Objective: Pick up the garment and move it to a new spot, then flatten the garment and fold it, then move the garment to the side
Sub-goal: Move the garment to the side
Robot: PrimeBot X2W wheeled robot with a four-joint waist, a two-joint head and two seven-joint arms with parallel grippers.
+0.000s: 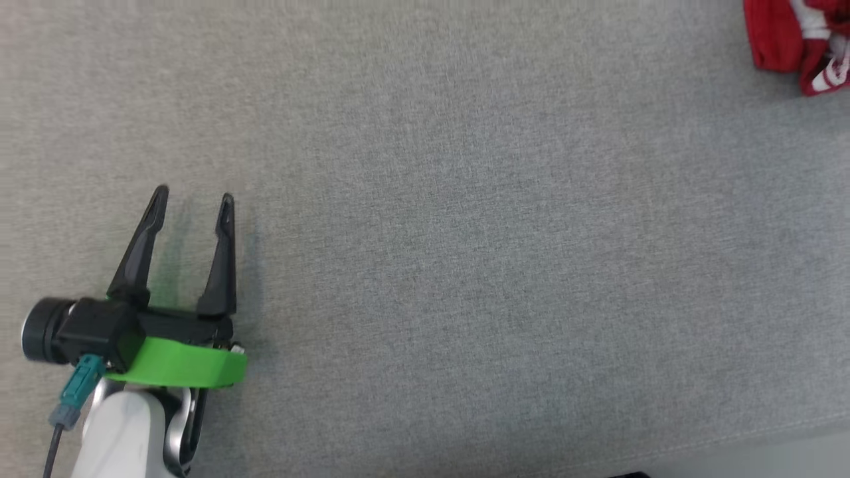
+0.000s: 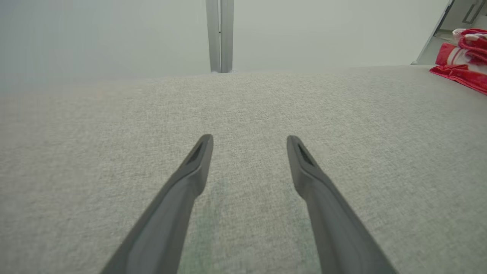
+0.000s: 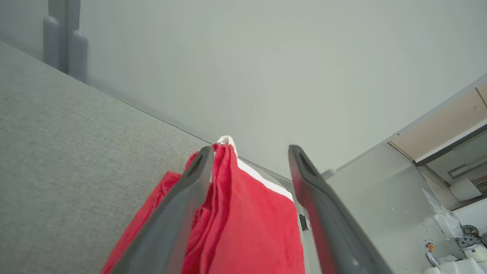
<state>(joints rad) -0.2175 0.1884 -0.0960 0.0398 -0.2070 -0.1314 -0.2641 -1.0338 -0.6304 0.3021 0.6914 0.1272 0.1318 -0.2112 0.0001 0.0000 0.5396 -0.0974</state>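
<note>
The crumpled red garment with white trim [image 1: 797, 40] was mostly cut off by the head view's top right corner, so I couldn't make out its full shape. It lay by the far right edge of the grey woven fabric surface [image 1: 465, 232]. The right gripper [image 3: 251, 148] sat right over the garment, claw spread wide and not clamping it, with cloth below and beyond the fingers. The left gripper [image 1: 192, 196] was well left of the garment, spread wide too and empty, with loads of bare fabric between.

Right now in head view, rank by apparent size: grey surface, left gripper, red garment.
1. grey surface
2. left gripper, fingers included
3. red garment, cropped by the frame edge, so visible part only
</note>
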